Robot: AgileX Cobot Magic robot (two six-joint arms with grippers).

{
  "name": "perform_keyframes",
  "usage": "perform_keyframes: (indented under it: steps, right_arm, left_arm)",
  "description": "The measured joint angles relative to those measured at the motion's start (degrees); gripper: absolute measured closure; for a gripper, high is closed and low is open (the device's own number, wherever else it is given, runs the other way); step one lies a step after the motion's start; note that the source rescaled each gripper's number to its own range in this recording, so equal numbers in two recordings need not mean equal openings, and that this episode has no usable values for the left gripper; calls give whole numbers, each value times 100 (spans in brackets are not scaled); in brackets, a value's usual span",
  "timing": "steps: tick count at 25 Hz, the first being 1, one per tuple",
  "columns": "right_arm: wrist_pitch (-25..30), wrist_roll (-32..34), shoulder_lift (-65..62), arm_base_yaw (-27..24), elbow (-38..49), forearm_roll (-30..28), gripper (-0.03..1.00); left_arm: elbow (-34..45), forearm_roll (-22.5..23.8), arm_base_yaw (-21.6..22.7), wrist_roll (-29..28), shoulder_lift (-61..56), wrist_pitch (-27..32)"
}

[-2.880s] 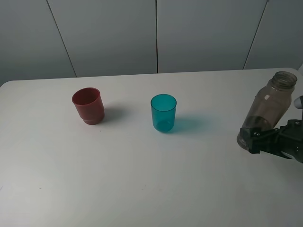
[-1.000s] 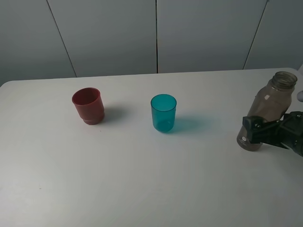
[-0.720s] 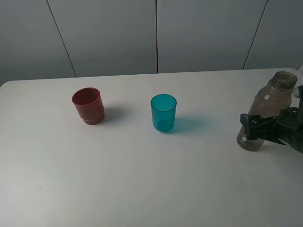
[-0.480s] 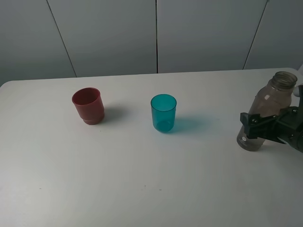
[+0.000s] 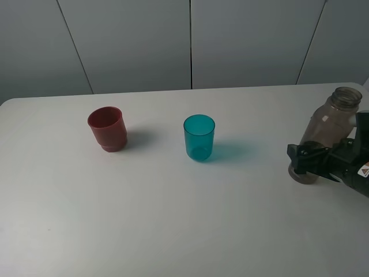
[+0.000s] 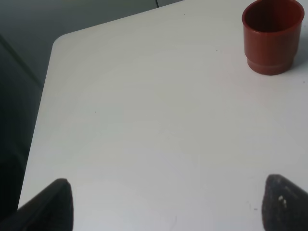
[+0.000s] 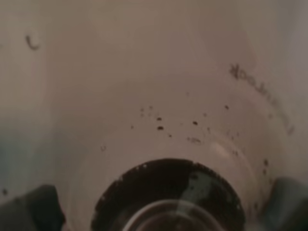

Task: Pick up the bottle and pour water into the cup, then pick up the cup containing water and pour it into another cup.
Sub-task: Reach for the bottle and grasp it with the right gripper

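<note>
GRIP: right gripper (image 5: pixel 311 161) standing wide open astride the base of bottle (image 5: pixel 331 124), not yet clamping; low hold judged to be leaving neck free for pouring | cup (image 5: pixel 199 137) sitting well ahead of fingertips, other cup (image 5: pixel 108 128) farther beyond | left gripper (image 6: pixel 171 199) hanging shut, empty.

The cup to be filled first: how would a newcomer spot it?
On the white table, look near the middle, between the dark red cup at left and the tall smoky bottle at right. It is the teal tumbler, the only see-through cup.
</note>
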Motion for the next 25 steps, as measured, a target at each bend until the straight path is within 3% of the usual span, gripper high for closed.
perform_keyframes:
  steps: [25]
  right_arm:
    - [-556, -117, 2, 0, 0, 23, -3]
  left_arm:
    - [0, 0, 0, 0, 0, 0]
